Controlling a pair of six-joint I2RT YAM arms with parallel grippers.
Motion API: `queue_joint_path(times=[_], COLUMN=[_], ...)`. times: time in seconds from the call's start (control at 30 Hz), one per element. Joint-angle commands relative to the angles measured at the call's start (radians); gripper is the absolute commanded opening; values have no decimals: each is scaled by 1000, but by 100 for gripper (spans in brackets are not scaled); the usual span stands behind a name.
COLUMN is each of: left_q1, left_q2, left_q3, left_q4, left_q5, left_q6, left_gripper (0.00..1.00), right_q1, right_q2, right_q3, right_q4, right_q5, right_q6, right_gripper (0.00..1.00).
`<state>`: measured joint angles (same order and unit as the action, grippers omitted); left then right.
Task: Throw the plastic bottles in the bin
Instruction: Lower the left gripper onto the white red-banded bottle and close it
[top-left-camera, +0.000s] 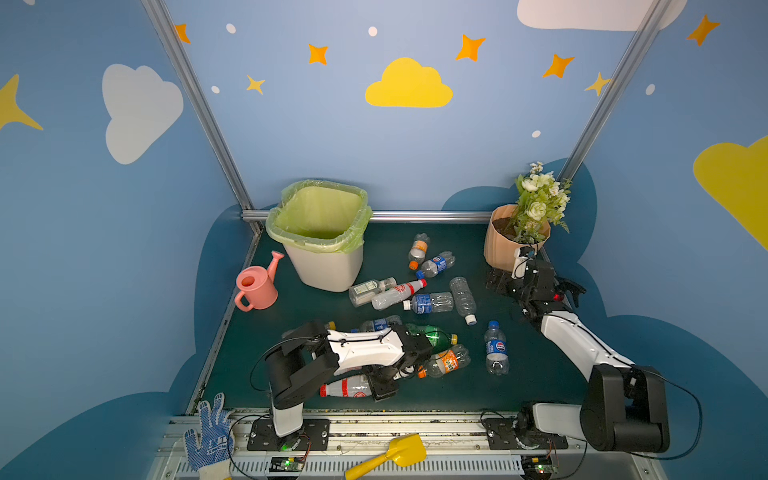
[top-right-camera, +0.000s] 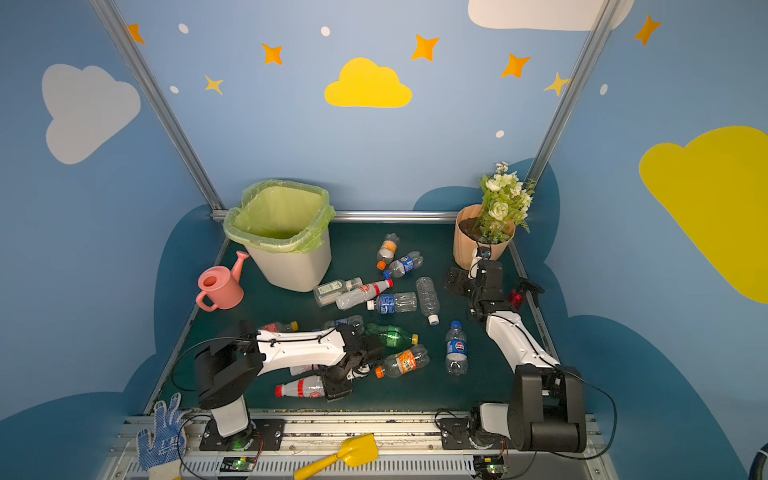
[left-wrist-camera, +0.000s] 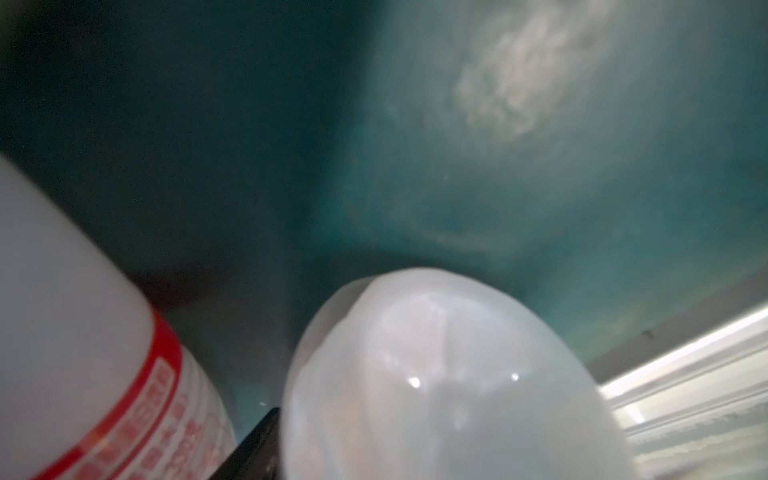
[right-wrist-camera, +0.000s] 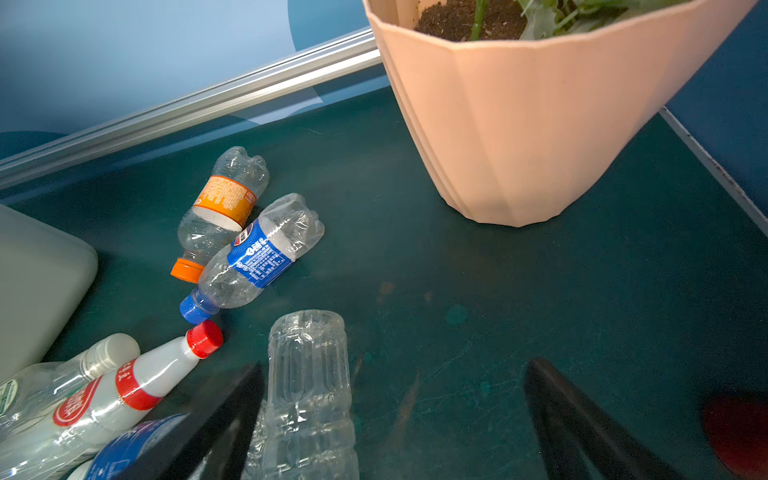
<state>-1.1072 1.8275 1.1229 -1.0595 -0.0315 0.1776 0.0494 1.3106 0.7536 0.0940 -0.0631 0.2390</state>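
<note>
1. Worktop (top-left-camera: 540, 386): dark green, carries everything below.
2. Bin (top-left-camera: 328, 270): stands upright at back left of worktop.
3. Flowerpot (top-left-camera: 498, 249): stands at back right.
4. Right hand (right-wrist-camera: 395, 370): hangs low near flowerpot, spread wide, gripping nothing; unlabelled bottle (right-wrist-camera: 307, 374) just beside one finger.
5. Left hand (top-left-camera: 384, 390): sits low at base of red-labelled bottle (top-left-camera: 345, 387); cannot tell whether clamped.
6. Plastic bottles (top-left-camera: 430, 302): lie scattered on worktop, outside bin.

Sky-blue walls (top-left-camera: 316, 145) with painted clouds (top-left-camera: 409, 85) and orange stars (top-left-camera: 318, 54), aluminium frame posts (top-left-camera: 199, 108), dark green tabletop (top-left-camera: 540, 374).
</note>
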Motion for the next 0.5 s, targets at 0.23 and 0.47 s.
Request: queue_joint_path(times=[0.23, 0.47], left_q1=[-2, -3], left_q2=[-16, -95], left_q3=[-9, 35], left_q4=[27, 19], left_q5=[13, -5], left_q6=[-17, -13], left_gripper=[49, 43], right_q1=[2, 1], right_q2=[0, 1], right_q3=[20, 19], right_q4=[-8, -7], right_q5=[2, 7], right_q6=[5, 6], right_gripper=[97, 97])
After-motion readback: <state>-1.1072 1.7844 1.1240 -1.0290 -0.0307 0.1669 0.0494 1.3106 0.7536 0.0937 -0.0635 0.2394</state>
